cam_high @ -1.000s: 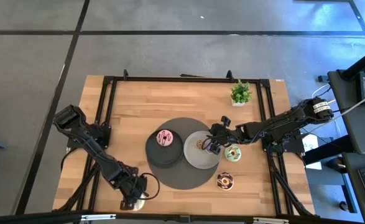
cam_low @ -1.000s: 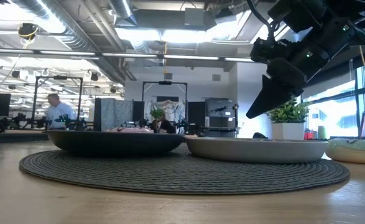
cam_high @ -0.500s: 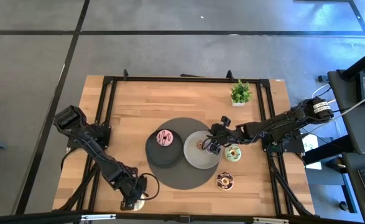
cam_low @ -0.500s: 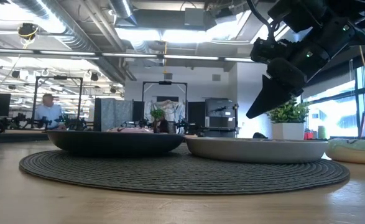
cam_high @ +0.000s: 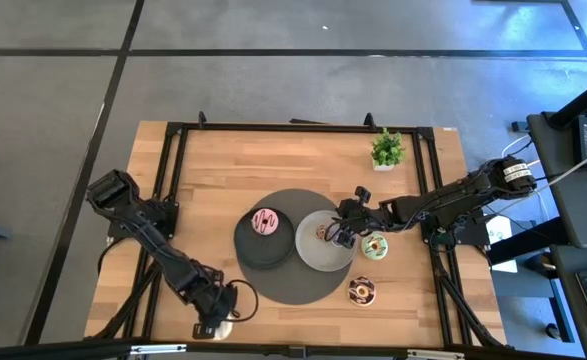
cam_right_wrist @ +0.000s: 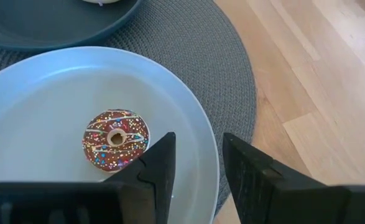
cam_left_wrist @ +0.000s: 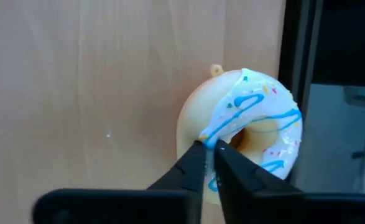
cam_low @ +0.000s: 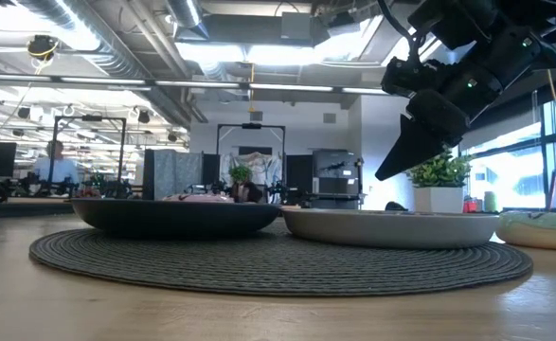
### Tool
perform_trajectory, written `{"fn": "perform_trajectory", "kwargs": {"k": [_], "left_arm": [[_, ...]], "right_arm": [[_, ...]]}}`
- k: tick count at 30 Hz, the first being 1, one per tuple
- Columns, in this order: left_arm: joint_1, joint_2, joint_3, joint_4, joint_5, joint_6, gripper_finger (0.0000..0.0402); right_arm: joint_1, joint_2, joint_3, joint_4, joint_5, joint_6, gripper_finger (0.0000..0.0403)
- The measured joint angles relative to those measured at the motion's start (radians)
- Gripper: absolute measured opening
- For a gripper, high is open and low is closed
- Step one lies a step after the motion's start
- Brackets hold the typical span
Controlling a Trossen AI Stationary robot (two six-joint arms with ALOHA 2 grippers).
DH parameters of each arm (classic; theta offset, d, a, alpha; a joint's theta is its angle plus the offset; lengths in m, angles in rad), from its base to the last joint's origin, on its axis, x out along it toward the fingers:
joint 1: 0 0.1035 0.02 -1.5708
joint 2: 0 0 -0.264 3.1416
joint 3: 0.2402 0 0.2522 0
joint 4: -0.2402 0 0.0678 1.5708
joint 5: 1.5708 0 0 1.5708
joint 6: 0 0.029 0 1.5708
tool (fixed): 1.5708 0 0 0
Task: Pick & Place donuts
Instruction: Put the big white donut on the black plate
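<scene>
At the middle of the desk [cam_high: 213, 170] lies a round woven mat [cam_high: 291, 287] carrying a dark plate [cam_high: 248, 250] with a pink donut [cam_high: 265, 221] and, beside it toward the right edge, a grey plate [cam_high: 318, 257] with a small chocolate donut [cam_right_wrist: 115, 137]. The right pincer [cam_high: 344, 232] hangs just above that grey plate, jaws parted and holding nothing, so that drop looks done. Two more donuts wait on bare wood near the right edge: a green-white one [cam_high: 374, 245] just beside the grey plate and a brown sprinkled one [cam_high: 362, 291] closer to the front edge. At the front edge, left of centre, the left pincer [cam_left_wrist: 210, 149] has its tips nearly together, pinching the rim of a cream donut with blue icing [cam_left_wrist: 247, 134] that seems to rest on the wood. The step in hand is probably this pickup; next it calls for a lift and a carry to a plate.
</scene>
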Motion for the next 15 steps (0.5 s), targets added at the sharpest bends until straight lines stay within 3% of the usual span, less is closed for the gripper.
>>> {"fn": "perform_trajectory", "kwargs": {"k": [3, 8, 15], "left_arm": [[0.030, -0.015, 0.000, -0.001, 0.045, -0.007, 0.0008], [0.111, -0.080, 0.000, -0.004, 0.031, -0.002, 0.0005], [0.312, -0.203, 0.000, -0.009, -0.075, -0.002, 0.0005]], "right_arm": [[0.000, 0.000, 0.000, 0.000, 0.000, -0.001, 0.0135], [0.000, 0.000, 0.000, 0.000, 0.000, -0.004, 0.0135], [-0.006, 0.000, 0.000, 0.001, 0.000, -0.072, 0.0135]]}}
